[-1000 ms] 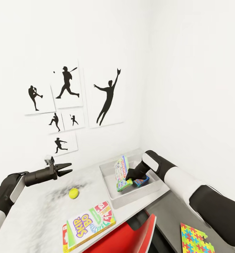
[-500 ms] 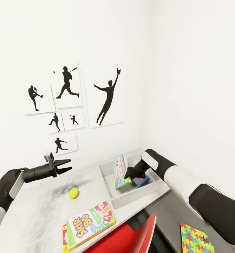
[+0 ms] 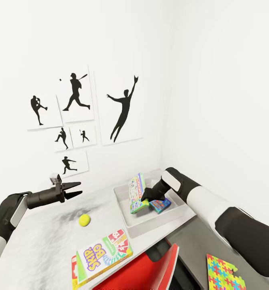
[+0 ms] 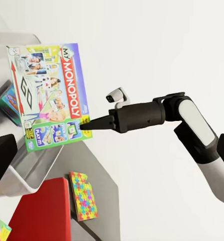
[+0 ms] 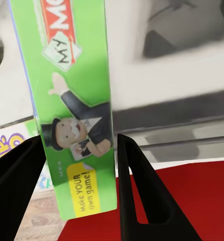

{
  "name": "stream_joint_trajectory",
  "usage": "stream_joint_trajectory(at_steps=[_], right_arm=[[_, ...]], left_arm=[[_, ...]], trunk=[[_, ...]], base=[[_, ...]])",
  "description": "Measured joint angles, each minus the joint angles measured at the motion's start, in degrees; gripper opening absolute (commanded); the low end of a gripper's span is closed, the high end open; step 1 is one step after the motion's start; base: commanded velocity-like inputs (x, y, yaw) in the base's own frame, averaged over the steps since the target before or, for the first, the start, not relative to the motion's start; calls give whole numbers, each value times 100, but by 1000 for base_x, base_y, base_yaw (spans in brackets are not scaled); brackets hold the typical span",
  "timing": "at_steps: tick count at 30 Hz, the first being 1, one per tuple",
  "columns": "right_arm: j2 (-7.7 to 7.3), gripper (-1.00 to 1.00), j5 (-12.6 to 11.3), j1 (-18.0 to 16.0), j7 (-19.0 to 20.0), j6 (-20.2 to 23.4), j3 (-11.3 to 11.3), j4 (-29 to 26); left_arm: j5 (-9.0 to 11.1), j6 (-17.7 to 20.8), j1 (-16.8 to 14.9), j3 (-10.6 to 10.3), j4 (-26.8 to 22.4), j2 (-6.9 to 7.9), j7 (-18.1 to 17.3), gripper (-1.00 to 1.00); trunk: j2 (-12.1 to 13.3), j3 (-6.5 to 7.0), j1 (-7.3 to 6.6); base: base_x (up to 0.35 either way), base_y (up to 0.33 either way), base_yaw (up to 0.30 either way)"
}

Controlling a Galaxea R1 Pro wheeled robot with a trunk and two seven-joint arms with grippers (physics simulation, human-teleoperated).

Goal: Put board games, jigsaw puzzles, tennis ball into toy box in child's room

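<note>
My right gripper point(image 3: 144, 198) is shut on the green-edged Monopoly board game point(image 3: 136, 194), which stands tilted on edge inside the grey toy box point(image 3: 158, 225). In the right wrist view both fingers point(image 5: 137, 191) flank its green edge point(image 5: 77, 125). A light blue board game point(image 3: 161, 205) lies in the toy box beside it. The tennis ball point(image 3: 84, 220) sits on the table point(image 3: 42, 241), and the SKIP BO board game point(image 3: 104, 253) lies near the front edge. My left gripper point(image 3: 72, 190) hovers open above the table, left of the ball. A jigsaw puzzle point(image 3: 224, 274) lies on the lower desk.
A red chair point(image 3: 150, 270) is tucked under the table's front edge. The toy box stands in the corner where two white walls meet, and black sports pictures point(image 3: 122, 108) hang on the left one. The left wrist view looks across at the Monopoly cover point(image 4: 49, 95) and my right arm point(image 4: 187, 120).
My right gripper has shifted the Monopoly box slightly left and deeper into the toy box. My left gripper has risen a little. The head view has tilted slightly.
</note>
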Motion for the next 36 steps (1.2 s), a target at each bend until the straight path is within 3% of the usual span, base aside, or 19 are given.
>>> stream_joint_trajectory(at_steps=[13, 21, 36], right_arm=[[-27, -100, -17, -3, 61, 0, 6, 7], [-36, -100, -57, -9, 521, -1, 37, 4], [-62, -100, -63, -4, 566, -1, 49, 4]], left_arm=[[8, 6, -7, 8, 2, 0, -1, 100], [9, 6, -17, 9, 2, 0, -1, 100], [11, 6, -78, 9, 0, 0, -1, 100]], trunk=[[0, -123, 0], [0, -199, 0], [-1, -342, 0]], base=[[0, 0, 0], [0, 0, 0], [0, 0, 0]])
